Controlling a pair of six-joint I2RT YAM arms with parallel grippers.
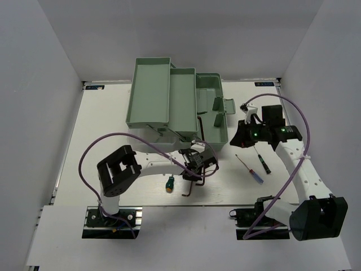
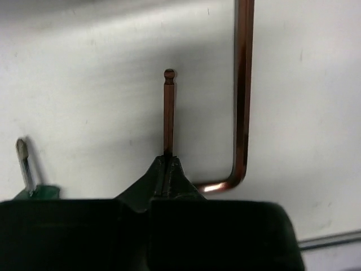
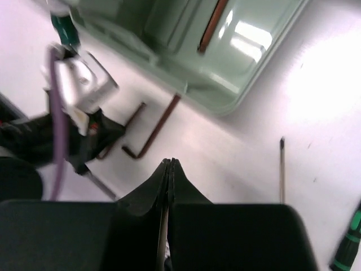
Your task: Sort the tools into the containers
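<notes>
My left gripper (image 2: 168,159) is shut on the thin shaft of a dark hex key (image 2: 168,110), whose ball end points away over the table. A second, L-shaped hex key (image 2: 243,96) lies just to its right. A green-handled screwdriver (image 2: 25,169) shows at the left edge. In the top view the left gripper (image 1: 195,167) sits in front of the toolbox base (image 1: 213,121). My right gripper (image 3: 171,162) is shut with nothing visible between its fingers, above the table right of the toolbox (image 3: 242,73). A hex key (image 3: 212,25) lies inside that base.
Two mint trays (image 1: 148,93) (image 1: 181,104) fold out from the toolbox at the back. A stubby green screwdriver (image 1: 169,183) and a hex key (image 1: 190,187) lie near the left gripper. Two thin precision screwdrivers (image 1: 249,169) (image 1: 263,161) lie below the right gripper (image 1: 238,142).
</notes>
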